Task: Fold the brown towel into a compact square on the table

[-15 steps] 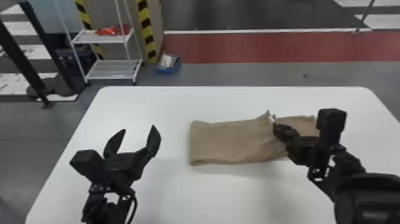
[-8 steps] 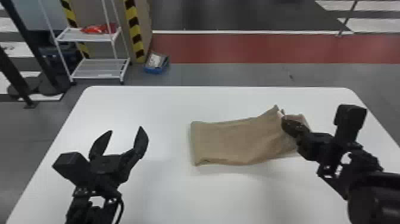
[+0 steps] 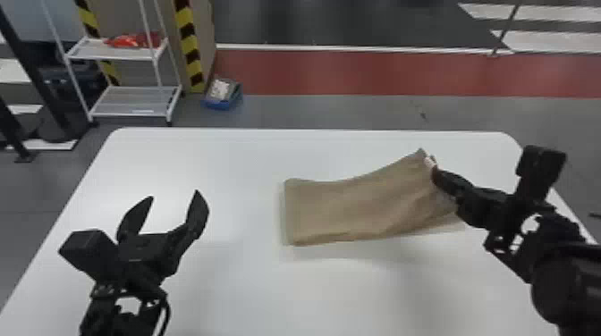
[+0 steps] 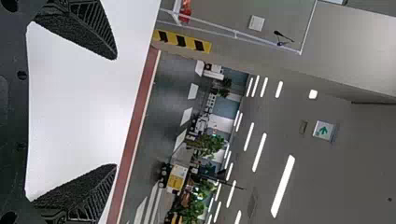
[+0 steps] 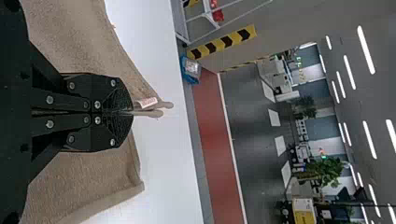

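The right gripper (image 3: 434,172) clenches the brown towel (image 3: 353,205) (by its tag (image 5: 147,102)); the left gripper (image 3: 173,195) spreads 2 fingers wide. Beyond the table (image 3: 232,290), left, stands a rack (image 3: 134,105).

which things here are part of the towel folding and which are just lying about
Part of the job:
- brown towel, its far right corner pinched in the right gripper's jaws
- white table under it
- left gripper, jaws open above the table

Just lying about:
- red item on the shelf rack
- blue container on the floor beside the rack
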`<control>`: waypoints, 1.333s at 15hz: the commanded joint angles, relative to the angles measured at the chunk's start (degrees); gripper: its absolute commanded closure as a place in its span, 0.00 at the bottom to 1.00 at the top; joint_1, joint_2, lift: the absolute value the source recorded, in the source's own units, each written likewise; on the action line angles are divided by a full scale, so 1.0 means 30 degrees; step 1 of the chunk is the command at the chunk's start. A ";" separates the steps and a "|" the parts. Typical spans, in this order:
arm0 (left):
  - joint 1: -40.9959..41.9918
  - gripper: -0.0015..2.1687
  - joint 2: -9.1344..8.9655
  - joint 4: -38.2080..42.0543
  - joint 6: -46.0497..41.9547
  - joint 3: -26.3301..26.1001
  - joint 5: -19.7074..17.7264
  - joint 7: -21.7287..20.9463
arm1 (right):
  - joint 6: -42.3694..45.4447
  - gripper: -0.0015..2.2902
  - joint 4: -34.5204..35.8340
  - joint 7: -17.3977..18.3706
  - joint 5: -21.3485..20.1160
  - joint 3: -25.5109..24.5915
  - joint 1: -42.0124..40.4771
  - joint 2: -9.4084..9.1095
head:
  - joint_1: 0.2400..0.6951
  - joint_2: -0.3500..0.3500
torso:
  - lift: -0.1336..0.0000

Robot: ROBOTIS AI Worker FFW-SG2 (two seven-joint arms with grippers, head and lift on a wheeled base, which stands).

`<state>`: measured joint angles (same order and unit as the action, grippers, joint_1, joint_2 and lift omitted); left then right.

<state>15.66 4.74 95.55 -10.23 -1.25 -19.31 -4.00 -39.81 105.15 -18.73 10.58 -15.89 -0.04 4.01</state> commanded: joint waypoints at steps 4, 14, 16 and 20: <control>-0.0326 0.02 0.0002 -0.0589 -0.0117 -0.0226 -0.0098 -0.0044 | 0.1915 0.57 -0.3791 -0.0611 -0.0128 -0.0388 0.1273 0.0656 | 1.00 0.37 | 0.26; -0.0355 0.02 0.0002 -0.0882 -0.0234 -0.0314 -0.0098 -0.0044 | 0.2442 0.01 -0.8156 -0.1958 0.0604 -0.1765 0.3617 0.2296 | 1.00 0.31 | 0.26; -0.0385 0.02 0.0031 -0.0882 -0.0234 -0.0461 -0.0098 -0.0044 | 0.2618 0.00 -0.8947 -0.1988 0.0106 -0.2292 0.3676 0.2296 | 1.00 0.27 | 0.26; -0.0355 0.02 0.0031 -0.0940 -0.0234 -0.0402 -0.0098 -0.0044 | 0.2267 0.03 -0.8478 -0.1988 0.0018 -0.2878 0.3324 0.2736 | 1.00 0.23 | 0.26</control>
<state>14.54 4.83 92.85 -10.95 -2.48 -19.60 -4.11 -32.34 79.24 -24.70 10.77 -23.98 10.13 11.48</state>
